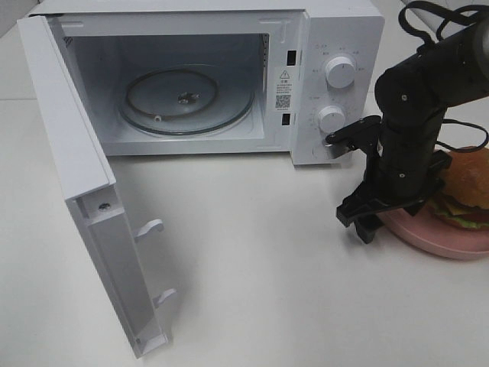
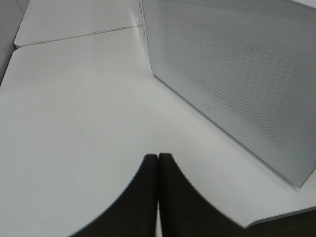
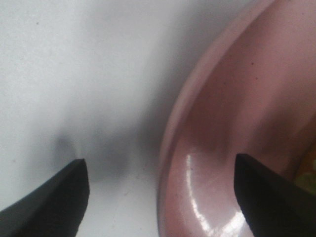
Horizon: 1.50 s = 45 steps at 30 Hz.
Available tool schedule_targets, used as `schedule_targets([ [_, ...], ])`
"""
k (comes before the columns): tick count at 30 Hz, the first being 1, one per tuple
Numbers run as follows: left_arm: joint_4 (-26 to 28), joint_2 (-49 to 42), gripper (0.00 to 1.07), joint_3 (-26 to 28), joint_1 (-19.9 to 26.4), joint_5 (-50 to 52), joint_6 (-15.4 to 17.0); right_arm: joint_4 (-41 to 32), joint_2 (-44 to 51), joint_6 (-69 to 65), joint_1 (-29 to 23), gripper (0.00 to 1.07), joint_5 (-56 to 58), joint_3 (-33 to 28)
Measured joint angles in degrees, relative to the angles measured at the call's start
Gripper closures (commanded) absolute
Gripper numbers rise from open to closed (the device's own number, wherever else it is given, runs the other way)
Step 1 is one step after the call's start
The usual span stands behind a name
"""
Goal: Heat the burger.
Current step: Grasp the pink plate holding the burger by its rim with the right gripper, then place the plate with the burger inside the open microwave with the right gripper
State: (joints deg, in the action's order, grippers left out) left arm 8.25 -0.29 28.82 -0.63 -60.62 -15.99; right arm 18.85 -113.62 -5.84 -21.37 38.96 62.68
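burger (image 1: 467, 187) | glossy golden-brown bun on top, green lettuce and a red layer showing below | upright, stacked whole | sits on pink plate (image 1: 428, 243) on the table, far right of scene, right of the microwave (image 1: 344, 38) | partly hidden, cut by frame edge

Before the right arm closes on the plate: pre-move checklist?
1. Microwave door swung wide open: ok.
2. Turntable bare, nothing in the cavity: ok.
3. Right gripper open, rim of the pink plate between its jaws: ok.
4. Right gripper low enough to catch the rim: cannot tell.
5. Burger sitting on the plate: ok; whether it is centred, cannot tell, since the arm hides part of it.
6. Left gripper shut, empty, on the door's outer side: ok.
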Motion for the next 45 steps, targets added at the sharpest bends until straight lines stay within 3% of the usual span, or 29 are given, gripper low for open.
schedule_targets([
  [5,0.0,0.0,1.06,0.0,0.0,0.0,0.0,-0.2,-1.0,0.4,0.0,0.36,-0.8,0.1],
  [8,0.0,0.0,1.06,0.0,0.0,0.0,0.0,-0.4,-1.0,0.8,0.0,0.45,-1.1,0.1],
  [9,0.0,0.0,1.06,0.0,0.0,0.0,0.0,-0.5,-1.1,1.6,0.0,0.55,-1.2,0.1],
  [11,0.0,0.0,1.06,0.0,0.0,0.0,0.0,-0.6,-1.1,2.1,0.0,0.6,-1.2,0.1],
  [12,0.0,0.0,1.06,0.0,0.0,0.0,0.0,-0.6,-1.3,2.1,0.0,0.73,-1.2,0.1],
  [13,0.0,0.0,1.06,0.0,0.0,0.0,0.0,-0.6,-1.3,2.1,0.0,0.73,-1.2,0.1],
  [14,0.0,0.0,1.06,0.0,0.0,0.0,0.0,-0.6,-1.4,2.2,0.0,0.86,-1.2,0.1],
  [15,0.0,0.0,1.06,0.0,0.0,0.0,0.0,-0.6,-1.4,2.2,0.0,0.86,-1.2,0.1],
  [17,0.0,0.0,1.06,0.0,0.0,0.0,0.0,-0.2,-1.5,2.4,0.0,1.05,-1.1,0.1],
  [34,0.0,0.0,1.06,0.0,0.0,0.0,0.0,-0.2,-1.0,3.8,0.0,1.07,1.7,-0.1],
  [41,0.0,0.0,1.06,0.0,0.0,0.0,0.0,-0.4,3.2,8.3,-1.8,1.07,1.0,-5.3],
  [45,0.0,0.0,1.06,0.0,0.0,0.0,0.0,-0.6,6.1,10.0,-6.1,1.07,1.0,-8.3],
])
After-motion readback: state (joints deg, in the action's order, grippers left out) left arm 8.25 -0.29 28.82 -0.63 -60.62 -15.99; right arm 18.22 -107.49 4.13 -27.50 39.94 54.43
